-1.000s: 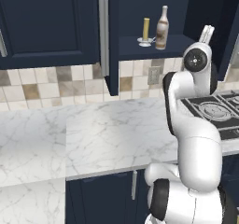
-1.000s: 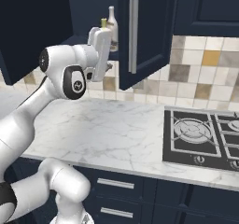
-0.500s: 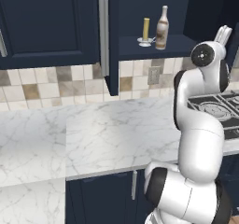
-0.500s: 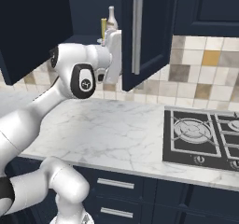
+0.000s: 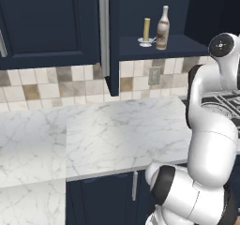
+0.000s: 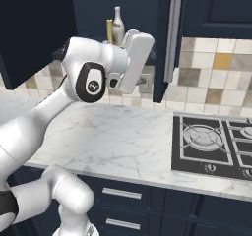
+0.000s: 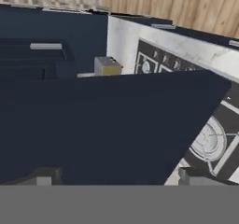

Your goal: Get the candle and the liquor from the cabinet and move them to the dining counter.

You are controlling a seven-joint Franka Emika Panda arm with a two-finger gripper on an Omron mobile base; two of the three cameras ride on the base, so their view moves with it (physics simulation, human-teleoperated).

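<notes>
Since a second ago the arm has swung further to the robot's right: in the left base view the wrist that stood just right of the open shelf now sits higher and nearer the frame's right edge, and in the right base view the white hand has turned from pointing at the shelf to lying across in front of it. The gripper [image 7: 116,178] now looks down past a dark navy panel [image 7: 107,125] toward the gas hob [image 7: 212,139], its two finger tips spread wide apart with nothing between them. The candle [image 5: 146,30] stands upright on its white saucer on the shelf of the open cabinet [image 5: 159,48], long axis vertical. The liquor [image 5: 162,28] stands upright just right of it, neck pointing up, nearly touching the saucer. Both sit near the shelf's front edge, above the marble worktop [image 5: 108,135].
</notes>
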